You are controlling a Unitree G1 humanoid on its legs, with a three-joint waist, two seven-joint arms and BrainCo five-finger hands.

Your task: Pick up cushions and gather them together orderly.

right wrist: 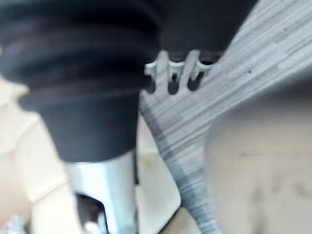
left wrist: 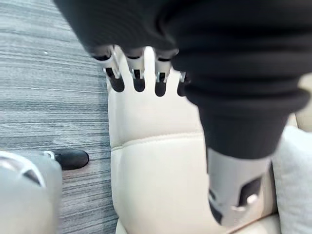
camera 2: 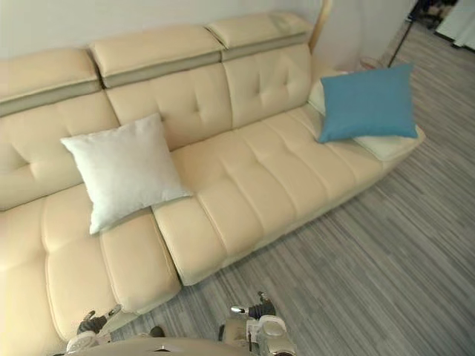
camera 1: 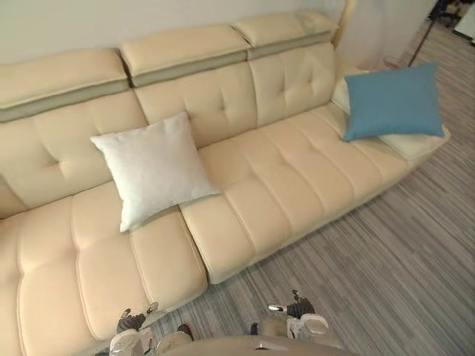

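Note:
A white cushion (camera 1: 154, 169) leans against the backrest of the cream sofa (camera 1: 297, 178), left of its middle. A blue cushion (camera 1: 393, 100) stands tilted at the sofa's right end, resting on the sofa's low cream armrest. My left hand (camera 1: 132, 325) hangs low by the sofa's front edge, well short of the white cushion; its fingers (left wrist: 138, 73) are relaxed and hold nothing. My right hand (camera 1: 300, 311) hangs over the floor, its fingers (right wrist: 175, 73) loose and empty too.
Grey striped floor (camera 1: 386, 267) runs along the sofa's front and right side. A dark stand's legs (camera 1: 438, 15) are at the far right, beyond the sofa's end. A pale wall (camera 1: 111, 22) backs the sofa.

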